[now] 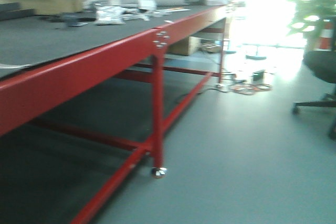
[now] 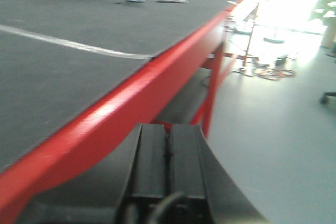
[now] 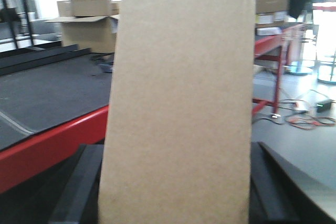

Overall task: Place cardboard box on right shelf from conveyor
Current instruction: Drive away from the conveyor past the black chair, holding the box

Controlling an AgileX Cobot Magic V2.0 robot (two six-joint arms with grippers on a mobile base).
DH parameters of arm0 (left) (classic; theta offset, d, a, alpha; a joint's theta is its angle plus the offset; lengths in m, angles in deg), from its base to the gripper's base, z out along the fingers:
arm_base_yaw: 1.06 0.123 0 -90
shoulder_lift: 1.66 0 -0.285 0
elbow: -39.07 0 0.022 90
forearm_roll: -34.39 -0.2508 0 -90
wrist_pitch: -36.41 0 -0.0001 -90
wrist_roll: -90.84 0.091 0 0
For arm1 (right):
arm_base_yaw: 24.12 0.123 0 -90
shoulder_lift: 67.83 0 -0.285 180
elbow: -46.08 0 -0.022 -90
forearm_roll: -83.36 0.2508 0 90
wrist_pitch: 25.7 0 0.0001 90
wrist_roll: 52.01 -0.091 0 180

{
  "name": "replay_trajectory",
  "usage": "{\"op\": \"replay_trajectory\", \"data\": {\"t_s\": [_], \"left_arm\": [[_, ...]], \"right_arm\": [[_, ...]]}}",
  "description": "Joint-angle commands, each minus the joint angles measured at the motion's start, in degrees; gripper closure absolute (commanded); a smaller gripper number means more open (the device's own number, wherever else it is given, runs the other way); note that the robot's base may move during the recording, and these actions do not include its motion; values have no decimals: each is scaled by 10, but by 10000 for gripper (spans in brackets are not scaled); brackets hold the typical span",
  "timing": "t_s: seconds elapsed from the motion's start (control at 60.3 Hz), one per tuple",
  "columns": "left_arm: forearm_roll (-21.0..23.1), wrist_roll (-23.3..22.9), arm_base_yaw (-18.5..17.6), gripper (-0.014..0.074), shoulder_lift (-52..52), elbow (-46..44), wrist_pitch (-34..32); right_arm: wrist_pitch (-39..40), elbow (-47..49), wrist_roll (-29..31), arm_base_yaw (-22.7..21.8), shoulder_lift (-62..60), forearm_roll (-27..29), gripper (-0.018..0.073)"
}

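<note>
**Box gripped by the right arm, ready to carry to the shelf**

The right gripper (image 3: 174, 153) has its dark fingers (image 3: 79, 182) clamped on either side of the cardboard box (image 3: 181, 77). The box stands upright between them and fills the space ahead. The conveyor (image 1: 63, 35) and its red frame (image 1: 79, 69) lie beyond the fingers, off to one side. The left gripper (image 2: 168, 150) is pressed closed on nothing, with the red frame just beyond its tips. I judge this to be the carrying step. The next move calls for a turn toward the shelf, which no view shows, with a steady squeeze on the smooth faces.
</note>
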Motion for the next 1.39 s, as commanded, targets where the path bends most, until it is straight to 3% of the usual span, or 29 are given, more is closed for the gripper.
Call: {"op": "replay_trajectory", "data": {"t_s": [0.0, 1.376], "left_arm": [[3, 0, -3, 713, -8, 5, -49], [3, 0, -5, 712, -9, 5, -49]], "right_arm": [[64, 17, 7, -3, 7, -9, 499], [64, 17, 7, -3, 7, -9, 499]]}}
